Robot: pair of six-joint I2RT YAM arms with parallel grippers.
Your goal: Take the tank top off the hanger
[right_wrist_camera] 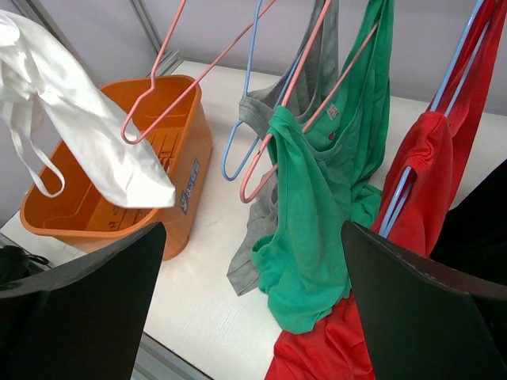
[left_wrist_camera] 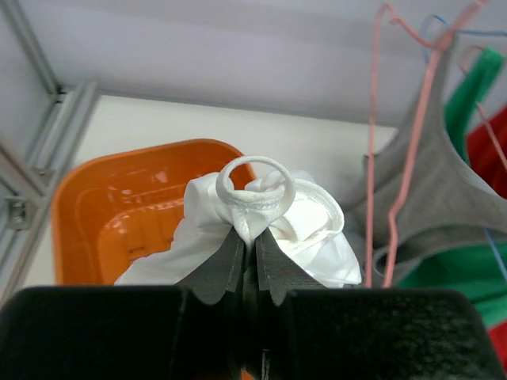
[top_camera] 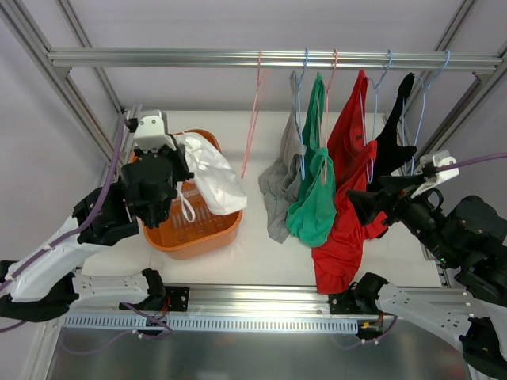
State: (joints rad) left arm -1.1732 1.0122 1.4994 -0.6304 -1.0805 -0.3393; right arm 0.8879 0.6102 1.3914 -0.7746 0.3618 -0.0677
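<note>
left gripper [left_wrist_camera: 253, 231]: clamped on a bunched fold of the white top [left_wrist_camera: 317, 229], jaws nearly closed, pinch sits right at the fingertips
right gripper [top_camera: 368, 196]: wide apart, holding nothing, just beside the red top [top_camera: 344, 237]
white top: off the hanger, hanging from the left gripper over the basket [top_camera: 198, 249], lower part hanging free above the basket's right rim
hanger [top_camera: 252, 119]: pink, bare, on the rail [top_camera: 238, 57], apart from the white top; likely the one it came off
stage: removal looks done, drop into basket likely next
risk 1: shallow tip pinch, cloth could slip out early
risk 2: the lower end of the cloth hangs above the right rim; if released here its weight could drag it over the rim onto the table
risk 3: strap loop stands above the fingertips, could catch on a finger at release so the top does not drop cleanly
risk 4: spread right jaws close to the red top and the hangers, any swing could snag cloth or knock a hanger
fix guess: shift left, further over the basket, before letting go
</note>
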